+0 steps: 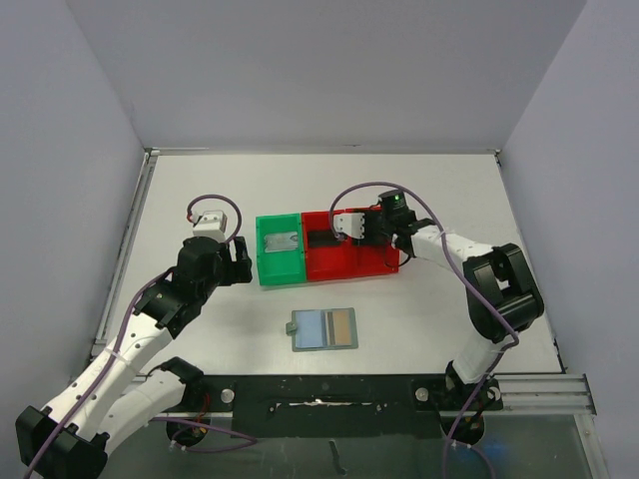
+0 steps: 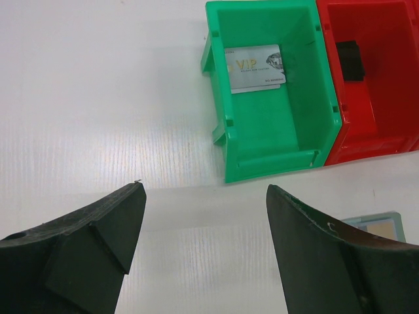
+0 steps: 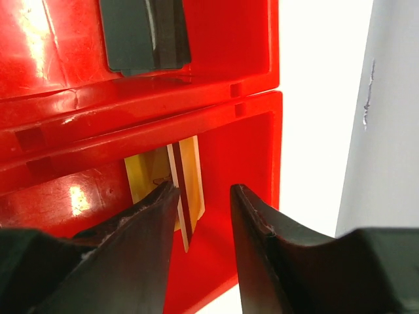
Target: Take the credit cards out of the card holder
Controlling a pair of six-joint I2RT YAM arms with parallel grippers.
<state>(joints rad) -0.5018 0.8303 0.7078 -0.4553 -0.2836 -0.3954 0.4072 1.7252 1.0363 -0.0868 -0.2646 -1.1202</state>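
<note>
The grey-blue card holder (image 1: 312, 330) lies flat on the table in front of the bins, with a tan card (image 1: 341, 325) showing in it; its corner shows in the left wrist view (image 2: 382, 224). My right gripper (image 1: 377, 244) is open over the right red bin (image 3: 249, 150). Gold cards (image 3: 143, 171), one with a dark stripe (image 3: 186, 199), lean in that bin beside its left finger, not gripped (image 3: 203, 190). A black card (image 3: 144, 33) lies in the other red bin. A silver card (image 2: 255, 65) lies in the green bin (image 2: 275, 137). My left gripper (image 2: 205, 190) is open and empty over bare table, left of the green bin (image 1: 238, 264).
The green bin (image 1: 280, 249) and the red bins (image 1: 344, 264) stand side by side mid-table. Grey walls close the table at the left, back and right. A black rail (image 1: 329, 389) runs along the near edge.
</note>
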